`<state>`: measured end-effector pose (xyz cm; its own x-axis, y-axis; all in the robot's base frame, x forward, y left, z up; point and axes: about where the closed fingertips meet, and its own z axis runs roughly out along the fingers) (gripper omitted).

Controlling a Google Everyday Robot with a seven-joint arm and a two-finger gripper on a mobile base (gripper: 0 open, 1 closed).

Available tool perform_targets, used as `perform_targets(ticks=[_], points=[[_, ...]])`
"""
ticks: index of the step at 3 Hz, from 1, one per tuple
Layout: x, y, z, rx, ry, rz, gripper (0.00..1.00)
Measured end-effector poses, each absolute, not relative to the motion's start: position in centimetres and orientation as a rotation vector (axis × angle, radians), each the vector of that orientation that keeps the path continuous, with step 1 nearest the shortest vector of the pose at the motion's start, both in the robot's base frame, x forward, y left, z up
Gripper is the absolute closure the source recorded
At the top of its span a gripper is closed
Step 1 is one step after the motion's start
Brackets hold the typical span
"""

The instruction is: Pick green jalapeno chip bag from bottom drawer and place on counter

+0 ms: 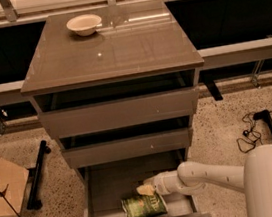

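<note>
Dark green bag (144,208) with pale lettering in the grey-brown drawer (109,185); the cream-white gripper (146,190) is at the bag's top edge. Glossy grey-brown counter (117,47), off-white bowl (84,24), speckled beige floor (218,119), tan box (2,195)

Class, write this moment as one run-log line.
gripper: at chip bag | chip bag: in open bottom drawer | counter: holds bowl

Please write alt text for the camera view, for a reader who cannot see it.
The robot's tool is inside the open bottom drawer, at the top edge of the green jalapeno chip bag lying there. A white bowl sits on the counter above, near its far left corner.
</note>
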<state>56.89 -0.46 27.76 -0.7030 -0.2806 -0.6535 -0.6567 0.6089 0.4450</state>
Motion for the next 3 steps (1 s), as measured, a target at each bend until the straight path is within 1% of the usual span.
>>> perform_targets(ticks=[1,2,3], points=[[57.4,0.2,28.3,-0.777,2.301,0.961,0.06],[56.9,0.6,25.7,-0.786,2.370,0.961,0.00],[56.1,0.7,22.3,-0.786,2.459,0.954,0.00]])
